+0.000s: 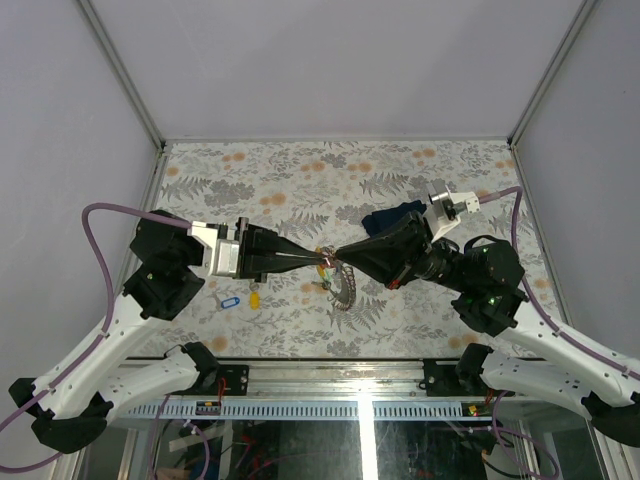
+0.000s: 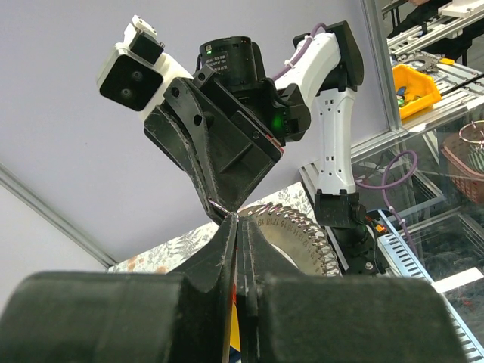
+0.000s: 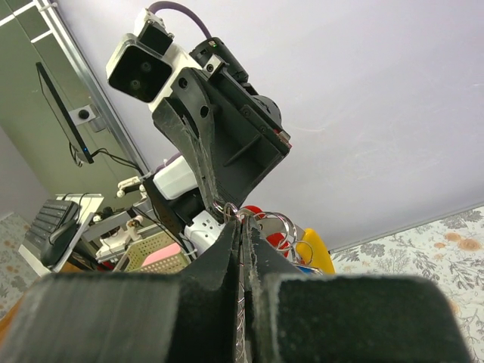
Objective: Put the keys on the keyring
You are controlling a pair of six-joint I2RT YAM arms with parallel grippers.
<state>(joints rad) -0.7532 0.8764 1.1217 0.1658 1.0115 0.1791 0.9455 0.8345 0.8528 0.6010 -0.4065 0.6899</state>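
Both grippers meet tip to tip above the table's middle. My right gripper is shut on the rim of the toothed silver keyring, which hangs below the tips. A yellow tag and red tags with small split rings show beside its fingers. My left gripper is shut too. It pinches a small split ring, apparently a key's, against the keyring's top; the key itself is hidden. A blue-tagged key and a yellow-tagged key lie on the table under the left arm.
A dark navy folded cloth lies behind the right gripper. The floral tabletop is walled by white panels at the back and sides. A metal rail runs along the near edge.
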